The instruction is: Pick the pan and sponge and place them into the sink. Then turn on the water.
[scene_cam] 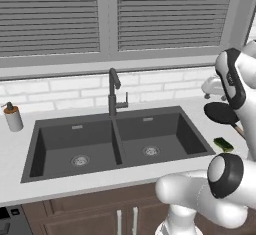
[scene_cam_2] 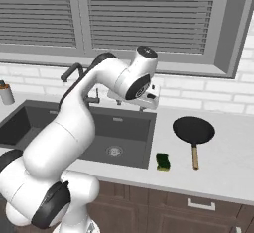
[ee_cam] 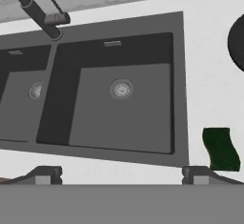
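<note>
Tool [ee_cam: 121,173] hangs above the sink [ee_cam: 178,51], jaws spread wide and holding nothing. Off to the right on the table [scene_cam_2: 233,152] sits the pan [scene_cam_2: 193,129], with the sponge [scene_cam_2: 163,161] just beside the sink's rim.

base views look forward and down from rear left and right; hand view looks down closely; all share the sink [scene_cam: 115,139].

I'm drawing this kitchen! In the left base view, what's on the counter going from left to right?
Soap bottle → sink → tap → sponge
</note>
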